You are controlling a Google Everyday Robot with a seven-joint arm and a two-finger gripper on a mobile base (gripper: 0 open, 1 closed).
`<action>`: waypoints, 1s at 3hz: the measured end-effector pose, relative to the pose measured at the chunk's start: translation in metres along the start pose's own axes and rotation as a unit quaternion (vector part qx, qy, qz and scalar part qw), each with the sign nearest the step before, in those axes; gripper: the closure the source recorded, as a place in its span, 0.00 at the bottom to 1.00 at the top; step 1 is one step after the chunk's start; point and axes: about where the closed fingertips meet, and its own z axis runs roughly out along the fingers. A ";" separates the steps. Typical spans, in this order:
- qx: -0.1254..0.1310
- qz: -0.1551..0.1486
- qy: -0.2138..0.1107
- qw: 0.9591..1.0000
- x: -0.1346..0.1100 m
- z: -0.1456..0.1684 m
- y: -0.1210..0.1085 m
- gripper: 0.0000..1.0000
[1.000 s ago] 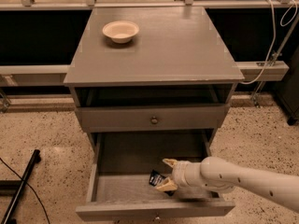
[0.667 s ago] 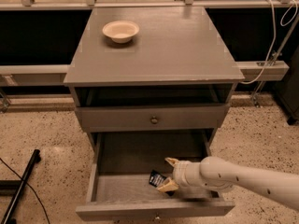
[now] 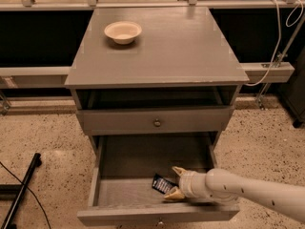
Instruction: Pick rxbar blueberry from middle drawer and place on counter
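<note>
So, nearest up: the middle drawer (image 3: 107, 185) is seen pulled well out past the counter's front edge, with its small knob (image 3: 160, 221) on the front panel. Inside it, toward the side below the counter's front right corner, the gripper (image 3: 172, 182) is found low over the drawer floor. It's carried on a pale arm (image 3: 257, 194) that is brought in from the right. The two tan fingers (image 3: 174, 194) are spread apart, not clamped on anything. The rxbar blueberry (image 3: 161, 182) is laid flat on the drawer floor, close to the drawer's front wall and a bit right of its middle. Its right end is tucked between the spread fingertips; whether it's actually touched by them can't be told.

Above that, another drawer (image 3: 119, 120) is shut, its round knob (image 3: 157, 123) centred, and an open dark gap is left between it and the top.

The counter (image 3: 176, 51) is seen next, grey with a faint sheen. A cream bowl (image 3: 123, 32) is set upright on it near the back left corner, well apart from everything in the drawer.

Past the counter's back edge a pale ledge (image 3: 57, 5) with metal posts is run across, and a white cable (image 3: 281, 30) is hung beyond the back right corner.
</note>
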 end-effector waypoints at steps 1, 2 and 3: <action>0.004 0.000 -0.001 1.000 0.008 0.008 0.004 0.18; 0.010 0.007 -0.011 1.000 0.013 0.010 0.006 0.32; 0.012 0.024 -0.022 0.999 0.018 0.010 0.007 0.56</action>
